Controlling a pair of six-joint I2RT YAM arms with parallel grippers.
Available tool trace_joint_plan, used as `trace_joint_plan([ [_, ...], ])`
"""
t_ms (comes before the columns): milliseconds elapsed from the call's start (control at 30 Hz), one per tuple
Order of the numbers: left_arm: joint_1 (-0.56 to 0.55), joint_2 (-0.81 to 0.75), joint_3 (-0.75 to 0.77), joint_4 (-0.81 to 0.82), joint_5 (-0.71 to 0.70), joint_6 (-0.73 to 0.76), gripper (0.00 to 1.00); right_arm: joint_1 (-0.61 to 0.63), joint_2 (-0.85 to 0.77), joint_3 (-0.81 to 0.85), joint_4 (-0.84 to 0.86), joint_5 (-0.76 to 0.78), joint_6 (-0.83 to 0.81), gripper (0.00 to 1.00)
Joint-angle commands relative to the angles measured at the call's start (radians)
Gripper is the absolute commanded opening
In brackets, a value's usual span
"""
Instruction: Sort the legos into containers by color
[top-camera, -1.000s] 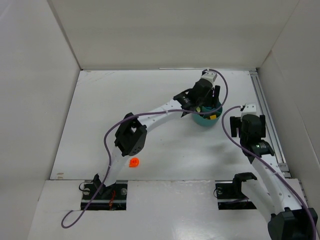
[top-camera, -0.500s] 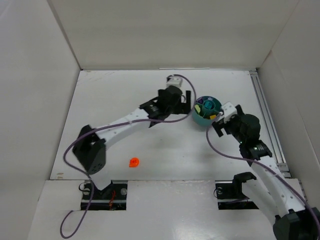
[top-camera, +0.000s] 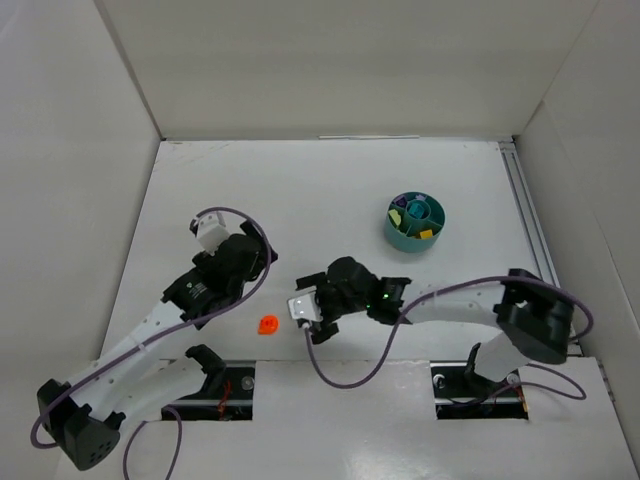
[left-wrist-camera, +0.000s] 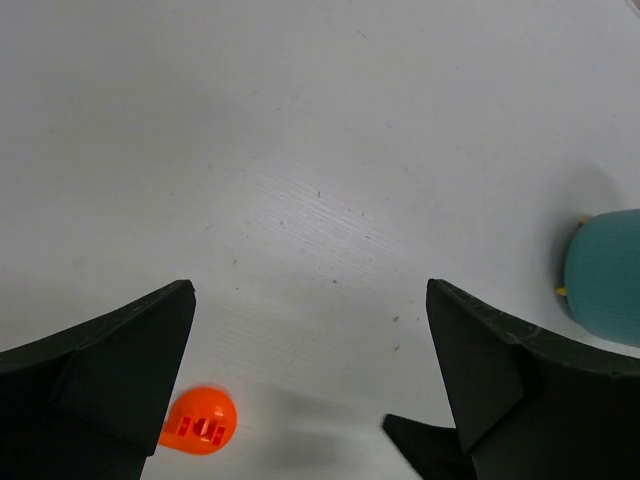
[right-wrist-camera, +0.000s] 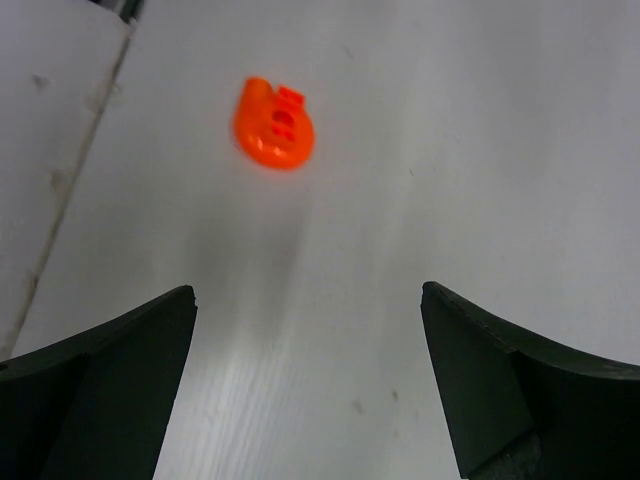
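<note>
1 orange lego (top-camera: 268, 324) on table (top-camera: 330, 190)

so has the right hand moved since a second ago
Yes. The right hand has swung from beside the cup toward the near left, and now sits open next to the orange lego, well away from the cup.

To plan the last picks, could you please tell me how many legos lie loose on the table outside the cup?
1: the orange lego lies on the table near its front edge, well apart from the teal cup. More could be hidden under the arms.
</note>
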Motion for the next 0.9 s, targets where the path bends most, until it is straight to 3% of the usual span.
trace_joint_plan([
  [0, 0.002, -0.097, -0.030, -0.029, -0.025, -0.076, 1.00, 0.065, 0.157, 0.130, 0.142, -0.136, -0.054, 0.98],
  [200, 0.002, -0.162, -0.071, -0.018, -0.011, -0.087, 1.00, 0.065, 0.395, 0.282, 0.165, -0.231, -0.077, 0.96],
  [433, 0.002, -0.171, -0.071, -0.027, -0.030, -0.118, 1.00, 0.065, 0.529, 0.345, 0.165, -0.300, -0.045, 0.89],
  [700, 0.002, -0.182, -0.090, -0.027, -0.030, -0.118, 1.00, 0.065, 0.580, 0.368, 0.174, -0.320, -0.014, 0.67],
  [867, 0.002, -0.191, -0.099, -0.027, -0.020, -0.118, 1.00, 0.046, 0.589, 0.368, 0.183, -0.344, -0.005, 0.66],
])
